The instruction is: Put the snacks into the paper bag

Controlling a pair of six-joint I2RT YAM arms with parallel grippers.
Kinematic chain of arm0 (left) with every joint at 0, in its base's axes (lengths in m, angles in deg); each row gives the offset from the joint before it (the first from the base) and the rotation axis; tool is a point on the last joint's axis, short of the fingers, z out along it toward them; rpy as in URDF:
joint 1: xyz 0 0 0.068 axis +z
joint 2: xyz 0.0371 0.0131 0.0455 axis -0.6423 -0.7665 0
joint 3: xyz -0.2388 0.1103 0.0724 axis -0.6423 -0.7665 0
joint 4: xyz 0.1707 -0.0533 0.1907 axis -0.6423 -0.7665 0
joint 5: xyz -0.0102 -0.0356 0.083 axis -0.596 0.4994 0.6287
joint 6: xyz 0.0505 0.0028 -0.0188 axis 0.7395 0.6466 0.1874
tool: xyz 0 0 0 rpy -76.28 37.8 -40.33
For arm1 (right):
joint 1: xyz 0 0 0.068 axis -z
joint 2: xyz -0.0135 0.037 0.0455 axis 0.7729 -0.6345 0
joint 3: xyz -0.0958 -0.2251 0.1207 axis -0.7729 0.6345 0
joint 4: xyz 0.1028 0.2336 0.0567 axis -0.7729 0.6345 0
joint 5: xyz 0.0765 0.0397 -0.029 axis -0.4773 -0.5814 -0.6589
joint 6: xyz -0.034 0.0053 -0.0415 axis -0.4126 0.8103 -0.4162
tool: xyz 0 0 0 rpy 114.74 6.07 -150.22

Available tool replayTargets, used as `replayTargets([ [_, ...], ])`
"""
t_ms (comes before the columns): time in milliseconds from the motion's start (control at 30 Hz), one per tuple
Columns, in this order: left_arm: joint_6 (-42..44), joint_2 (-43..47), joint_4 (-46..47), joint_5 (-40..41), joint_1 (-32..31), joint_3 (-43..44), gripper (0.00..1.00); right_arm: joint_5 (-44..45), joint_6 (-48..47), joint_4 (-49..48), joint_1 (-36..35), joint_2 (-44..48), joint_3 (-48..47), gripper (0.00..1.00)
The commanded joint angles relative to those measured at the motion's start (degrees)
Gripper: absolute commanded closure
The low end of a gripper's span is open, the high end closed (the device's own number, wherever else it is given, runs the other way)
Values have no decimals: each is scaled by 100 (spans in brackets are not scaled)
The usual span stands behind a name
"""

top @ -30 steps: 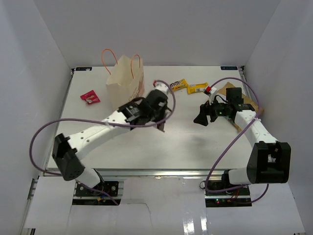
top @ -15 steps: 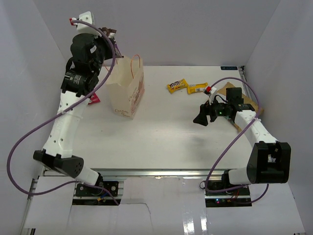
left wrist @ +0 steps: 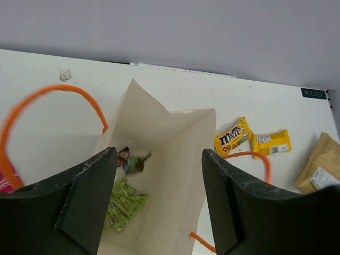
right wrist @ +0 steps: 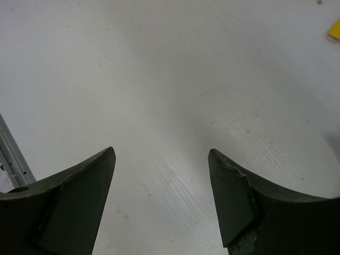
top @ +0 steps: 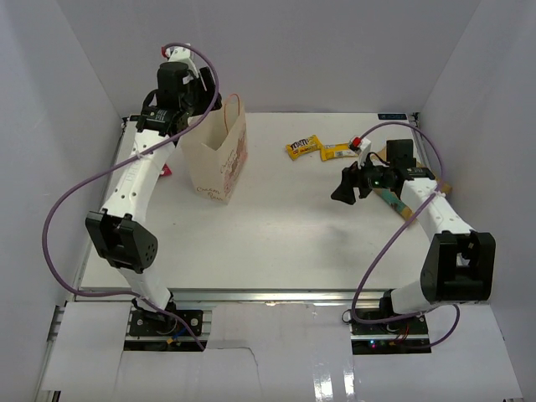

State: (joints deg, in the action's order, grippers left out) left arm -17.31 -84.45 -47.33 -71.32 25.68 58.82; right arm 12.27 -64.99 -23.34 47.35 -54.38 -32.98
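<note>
Left wrist view: the left pincer (left wrist: pixel 159 154) hangs spread and empty over the open mouth of the paper bag (left wrist: pixel 180 133), which is cream, boxy and creased, with thin orange handles (left wrist: pixel 53 91). Inside lie a crinkly green packet (left wrist: pixel 125 204) and a small dark wrapped piece (left wrist: pixel 132 162), too blurred to read. Beyond, on the white surface (left wrist: pixel 53 133), sit a yellow candy packet (left wrist: pixel 232 137), a second yellow packet (left wrist: pixel 271 142) and a tan pouch (left wrist: pixel 319 170) — cut off by the frame edge. The right pincer (right wrist: pixel 162 154) is spread too, with nothing between its fingers.

Top camera over whole table (top: pixel 293 243), left wrist above paper bag (left wrist: pixel 175 154), right wrist near table
</note>
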Motion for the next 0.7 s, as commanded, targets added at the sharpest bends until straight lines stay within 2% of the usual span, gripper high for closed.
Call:
replayTargets([
  [0, -22, 411, 53, -218, 13, 206, 24, 379, 316, -76, -104, -463, -651, 24],
  [100, -48, 560, -35, -367, 5, 216, 21, 1045, 878, 38, -227, -1086, -1467, 24],
  [267, -101, 1561, -62, -456, 5, -433, 18, 3111, 2080, 609, -534, -2604, -3602, 23],
  [333, -145, 2235, -62, -255, 5, -1107, 18, 3393, 2023, 793, -587, -3246, -4479, 22],
  [400, -241, 2729, -79, -52, 13, -1654, 17, 3657, 1865, 768, -596, -3626, -4948, 20],
  [433, -294, 2976, -88, 27, 13, -2248, 16, 3736, 1751, 750, -587, -3802, -5185, 19],
  [467, -347, 3430, -106, 193, 13, -2550, 15, 3555, 1532, 776, -587, -4152, -5622, 17],
  [500, -417, 3644, -132, 273, 13, -2832, 14, 3179, 477, 925, -570, -4338, -5862, 13],
  [533, -609, 3837, -271, 343, 13, -3104, 14, 2226, -299, 1248, -570, -4497, -6143, 11],
  [600, -838, 4346, -404, 405, 13, -3790, 14, 1919, -1540, 1977, -552, -4823, -6627, 9],
  [633, -1135, 4506, -483, 397, 22, -4219, 14, 1831, -2451, 2015, -543, -4832, -6594, 9],
  [667, -1286, 4664, -501, 371, 22, -4441, 14, 1769, -2912, 2007, -517, -4815, -6515, 9],
])
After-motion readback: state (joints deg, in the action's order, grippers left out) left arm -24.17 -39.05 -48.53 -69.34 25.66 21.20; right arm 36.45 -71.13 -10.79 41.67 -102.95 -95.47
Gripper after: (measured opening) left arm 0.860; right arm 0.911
